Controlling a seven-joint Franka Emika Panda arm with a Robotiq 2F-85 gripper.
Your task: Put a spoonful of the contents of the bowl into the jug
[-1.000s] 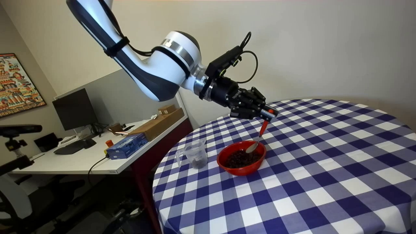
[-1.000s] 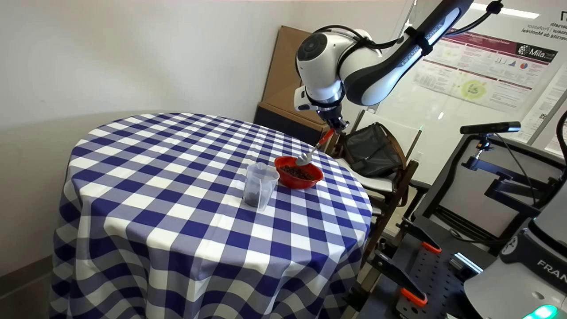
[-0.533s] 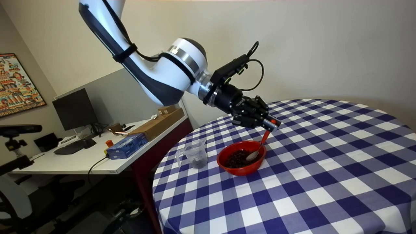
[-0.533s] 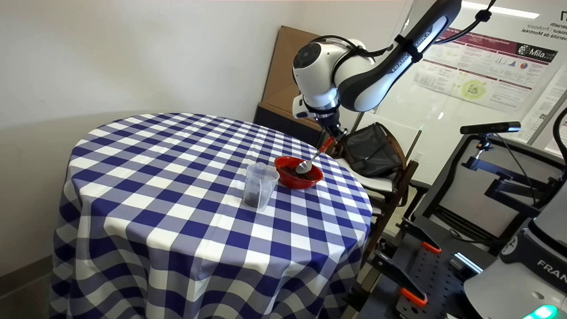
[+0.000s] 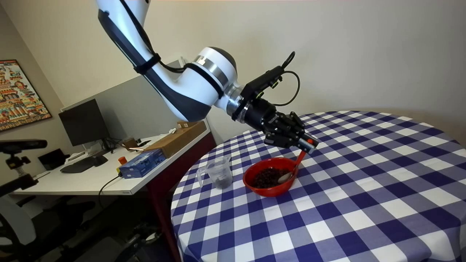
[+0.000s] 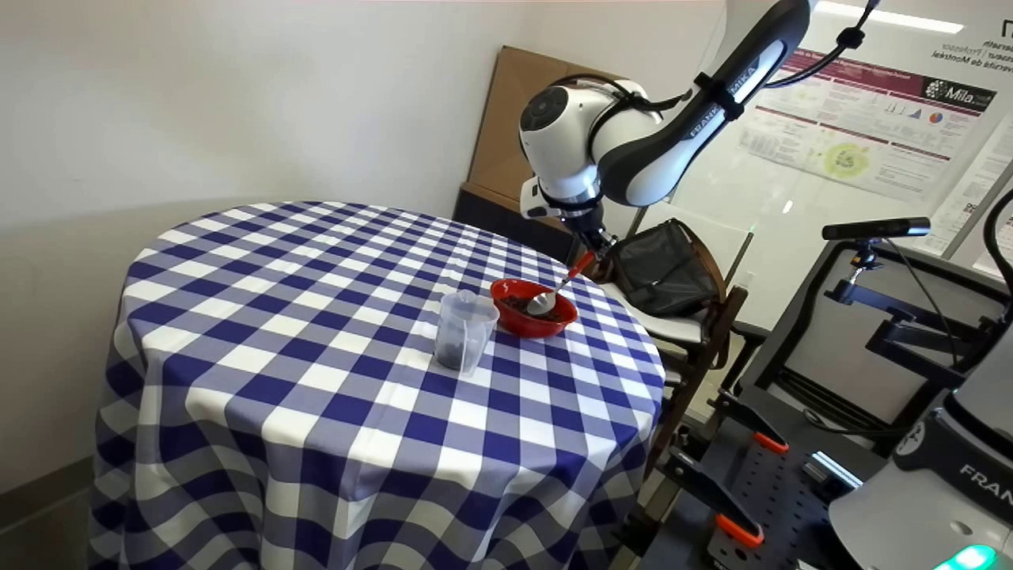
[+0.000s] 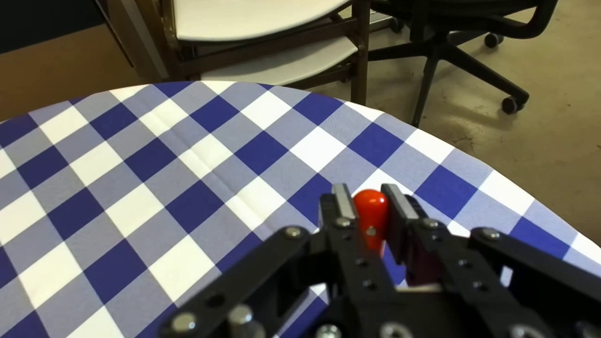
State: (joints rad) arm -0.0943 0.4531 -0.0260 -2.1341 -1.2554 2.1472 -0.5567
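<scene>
The red bowl [image 5: 267, 191] rests on the checked cloth, holding dark loose contents [image 5: 266, 177]. My gripper [image 5: 308, 144] is just beyond the bowl's rim, above the cloth, shut on the red handle of a spoon [image 5: 300, 158]. In the wrist view, the handle's rounded red end [image 7: 371, 204] sits between both finger pads [image 7: 346, 203]. The spoon slants down into the bowl, its metal head [image 6: 542, 304] at the contents; whether it carries any cannot be told. Beside the bowl stands the clear jug [image 6: 465, 328], upright, with some dark stuff at its bottom.
The round table's checked cloth [image 5: 364, 203] hangs over its edge. A white desk [image 5: 116, 183] with a blue box [image 5: 142, 163] stands beside it. Chairs [image 7: 277, 56] stand past the table edge in the wrist view.
My gripper has come down, bringing the spoon with it. The spoon's head has sunk from near the bowl's rim to the contents, and its handle leans more. Bowl and jug have stayed put.
</scene>
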